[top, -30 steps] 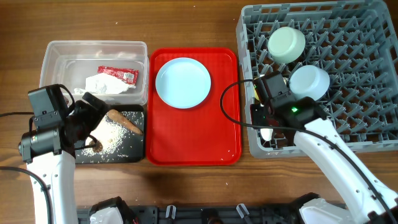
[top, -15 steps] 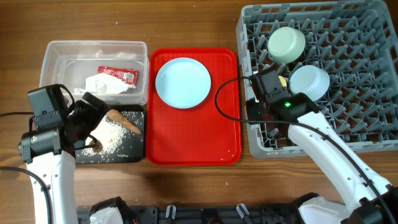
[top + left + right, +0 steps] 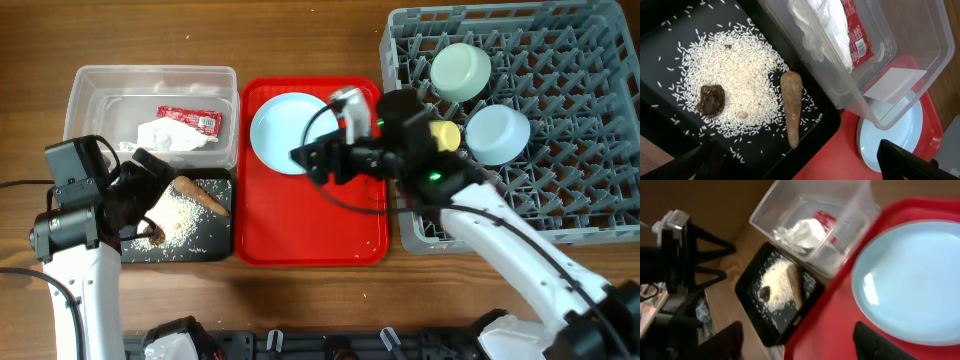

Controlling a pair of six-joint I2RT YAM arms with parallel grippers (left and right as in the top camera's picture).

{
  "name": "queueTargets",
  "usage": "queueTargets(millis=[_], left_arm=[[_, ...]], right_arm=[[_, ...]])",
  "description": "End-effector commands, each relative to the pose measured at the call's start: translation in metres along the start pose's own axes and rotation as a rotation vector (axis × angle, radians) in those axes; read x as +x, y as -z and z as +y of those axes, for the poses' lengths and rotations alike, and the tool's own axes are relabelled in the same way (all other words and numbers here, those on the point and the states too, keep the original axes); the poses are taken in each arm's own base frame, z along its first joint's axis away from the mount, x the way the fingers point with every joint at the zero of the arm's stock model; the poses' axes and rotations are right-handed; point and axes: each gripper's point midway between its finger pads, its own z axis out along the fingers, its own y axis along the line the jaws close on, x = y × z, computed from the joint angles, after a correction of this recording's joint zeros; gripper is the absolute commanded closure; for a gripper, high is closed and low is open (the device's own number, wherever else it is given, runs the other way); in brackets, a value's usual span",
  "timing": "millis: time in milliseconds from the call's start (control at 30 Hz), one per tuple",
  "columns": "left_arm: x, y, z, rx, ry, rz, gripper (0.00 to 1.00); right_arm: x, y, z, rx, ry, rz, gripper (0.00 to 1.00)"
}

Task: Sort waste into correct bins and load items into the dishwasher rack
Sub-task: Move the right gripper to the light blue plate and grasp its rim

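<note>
The round light blue plate (image 3: 280, 130) lies flat on the red plastic tray (image 3: 300, 230), upper centre, directly under the right pincer (image 3: 312, 158), which hovers spread and empty over its lower-right rim, far nearer than the wider spread left pincer (image 3: 805, 157).

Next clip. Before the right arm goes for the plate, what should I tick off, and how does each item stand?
1. Right gripper open and empty: ok.
2. Plate flat on the red tray, nothing on it: ok.
3. Yellow cup, pale green bowl and light blue bowl in the dishwasher rack: ok.
4. Left gripper open over the black tray, apart from the plate: ok.
5. Approach lined up with the plate's rim: not yet, the right wrist view shows it off to the right.
</note>
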Motion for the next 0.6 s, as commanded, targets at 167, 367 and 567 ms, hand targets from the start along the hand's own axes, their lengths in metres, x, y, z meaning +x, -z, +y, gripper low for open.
queueTargets(millis=[167, 367, 567], left_arm=[[-0.001, 0.001, 0.000, 0.006, 0.010, -0.003, 0.00], [-0.001, 0.001, 0.000, 0.006, 0.010, -0.003, 0.00], [-0.001, 0.001, 0.000, 0.006, 0.010, -0.003, 0.00]], right_arm=[[0.040, -0.086, -0.098, 0.524, 0.363, 0.025, 0.28], [0.066, -0.100, -0.148, 0.585, 0.257, 0.075, 0.36], [0.094, -0.082, -0.172, 0.603, 0.090, 0.195, 0.41]])
